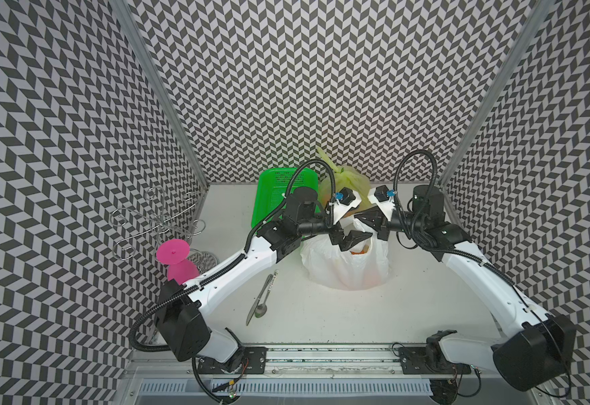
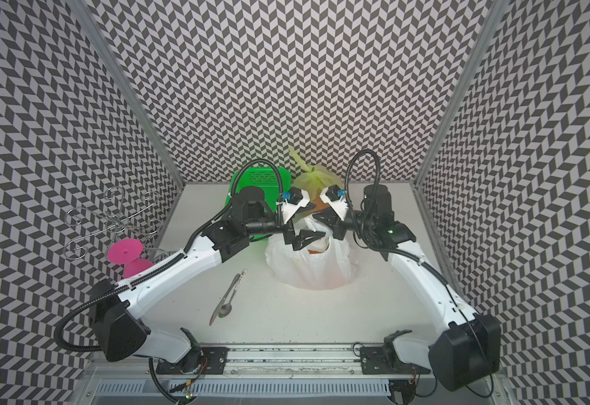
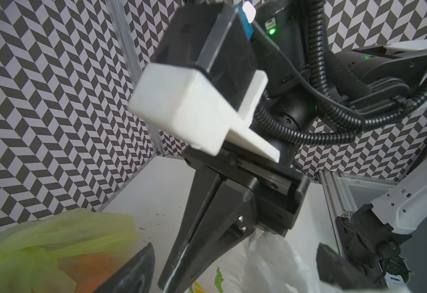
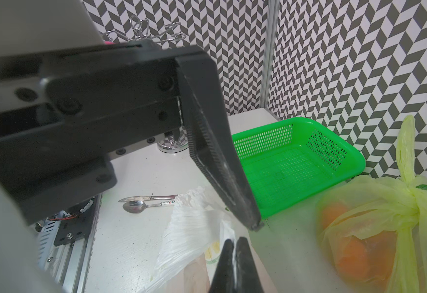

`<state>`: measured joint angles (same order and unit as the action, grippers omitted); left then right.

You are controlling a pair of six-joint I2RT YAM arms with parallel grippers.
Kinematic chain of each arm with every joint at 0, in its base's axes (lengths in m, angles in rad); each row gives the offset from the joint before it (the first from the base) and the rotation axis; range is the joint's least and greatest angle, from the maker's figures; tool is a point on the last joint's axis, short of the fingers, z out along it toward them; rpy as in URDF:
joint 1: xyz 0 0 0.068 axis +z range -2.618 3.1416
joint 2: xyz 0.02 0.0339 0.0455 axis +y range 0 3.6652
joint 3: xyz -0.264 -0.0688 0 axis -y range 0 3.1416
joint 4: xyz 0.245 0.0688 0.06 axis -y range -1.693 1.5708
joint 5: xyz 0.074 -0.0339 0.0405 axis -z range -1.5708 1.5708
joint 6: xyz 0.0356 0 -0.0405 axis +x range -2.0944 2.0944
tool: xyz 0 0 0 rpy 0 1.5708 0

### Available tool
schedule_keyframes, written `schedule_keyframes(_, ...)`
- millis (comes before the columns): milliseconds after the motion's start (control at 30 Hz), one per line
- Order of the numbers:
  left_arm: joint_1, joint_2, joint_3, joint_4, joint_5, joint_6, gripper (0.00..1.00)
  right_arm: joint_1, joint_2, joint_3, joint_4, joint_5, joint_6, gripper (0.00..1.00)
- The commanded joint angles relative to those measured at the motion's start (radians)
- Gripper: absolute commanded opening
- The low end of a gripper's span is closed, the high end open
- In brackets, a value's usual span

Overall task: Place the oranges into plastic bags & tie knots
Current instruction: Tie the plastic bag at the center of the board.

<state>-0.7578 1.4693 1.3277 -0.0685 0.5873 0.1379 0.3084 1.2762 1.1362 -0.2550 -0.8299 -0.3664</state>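
The white plastic bag stands open mid-table, with an orange showing in its mouth. My right gripper is shut on a strip of the white bag's upper edge, and white film shows between its fingers. My left gripper hangs open over the bag's mouth, its fingers spread wide on either side of the right gripper. The yellow-green bag sits behind with oranges inside. A knot ties its top.
A green mesh basket stands at the back, left of the yellow-green bag. A knife and spoon lie left of the white bag. A wire hook stand and a pink object are at the far left.
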Motion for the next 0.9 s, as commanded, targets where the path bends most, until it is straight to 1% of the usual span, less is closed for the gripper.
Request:
schedule_keyframes(0, -0.01, -0.032, 0.024, -0.014, -0.035, -0.011, 1.0, 0.006, 0.009, 0.026, 0.028, 0.005, -0.012, 0.0)
schedule_keyframes(233, -0.009, -0.012, 0.06, -0.013, -0.052, -0.086, 1.0, 0.007, 0.019, 0.031, 0.023, 0.007, -0.021, 0.0)
schedule_keyframes(300, -0.007, -0.011, 0.053, -0.007, -0.075, -0.098, 1.0, 0.006, 0.015, 0.031, 0.022, 0.003, -0.022, 0.0)
schedule_keyframes(400, 0.027, -0.013, 0.024, 0.034, -0.109, -0.139, 1.0, 0.006, 0.0, 0.033, 0.017, 0.005, -0.029, 0.0)
schedule_keyframes(500, 0.069, -0.007, 0.005, 0.06, -0.09, -0.156, 1.0, 0.007, -0.02, 0.042, 0.01, 0.006, -0.037, 0.0)
schedule_keyframes(600, 0.081, 0.003, -0.01, 0.067, -0.085, -0.14, 0.99, 0.006, -0.042, 0.05, 0.008, 0.003, -0.039, 0.0)
schedule_keyframes(767, 0.105, 0.028, -0.025, 0.089, -0.04, -0.154, 0.9, 0.006, -0.058, 0.073, -0.003, -0.003, -0.046, 0.0)
schedule_keyframes(867, 0.106, 0.039, -0.021, 0.085, -0.011, -0.154, 0.9, 0.007, -0.054, 0.075, -0.01, -0.023, -0.052, 0.0)
